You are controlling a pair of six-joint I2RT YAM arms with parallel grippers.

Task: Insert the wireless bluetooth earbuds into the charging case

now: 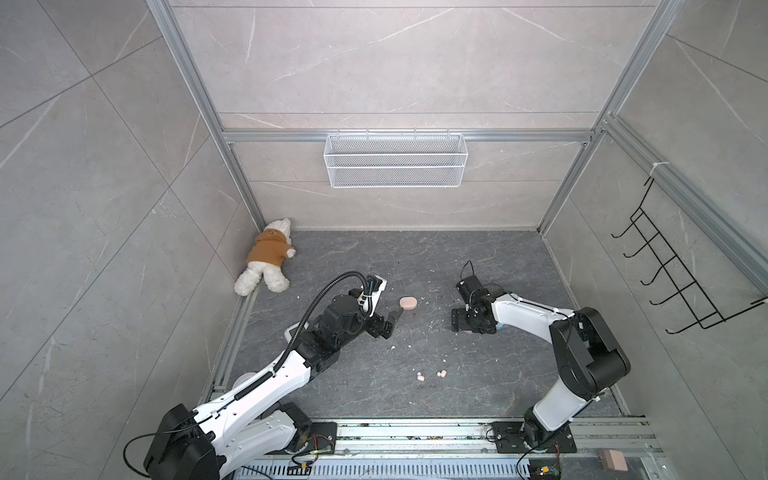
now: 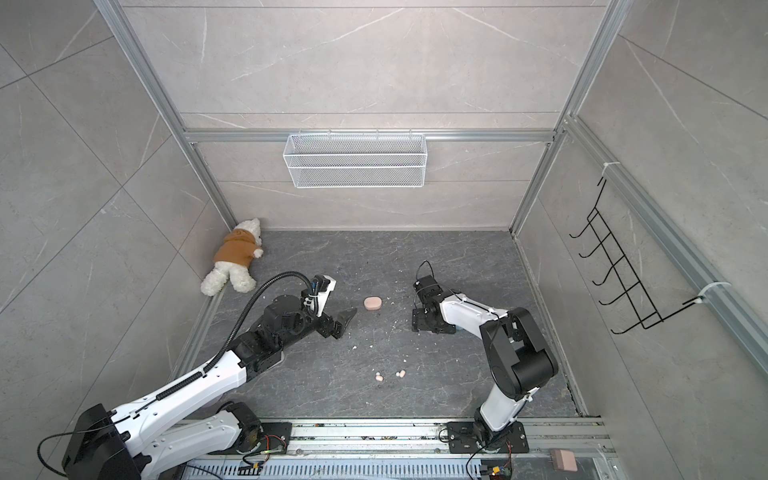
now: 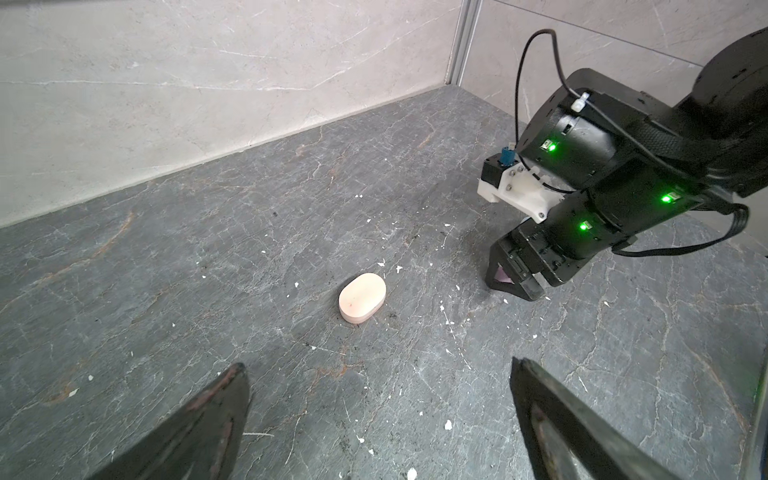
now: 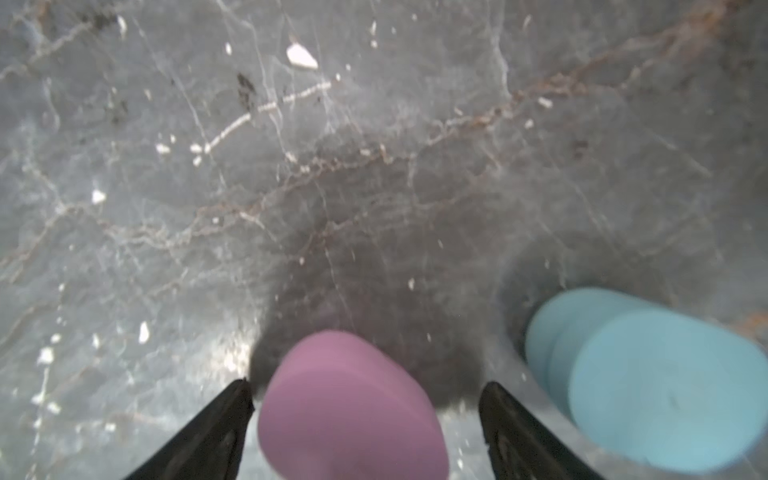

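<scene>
Lilac case (image 4: 349,407) between my right gripper's (image 4: 365,385) spread fingers, blurred and cut off at the frame edge.
Those fingers stand apart on either side of it with a gap showing on each side, so I read no grip. In both top views the right gripper (image 1: 459,322) hides that case almost wholly. The blue case (image 4: 648,382) lies just right of it, also cut off, and too soft for me to tell lid from base. My left gripper (image 3: 377,365) is wide and empty, its fingertips short of the closed peach case (image 3: 361,297) at mid-floor. The buds (image 1: 421,377) lie loose on the near floor about centre, in two small clusters well apart from every case. They are pale peach, but too small for me to make out their count.
</scene>
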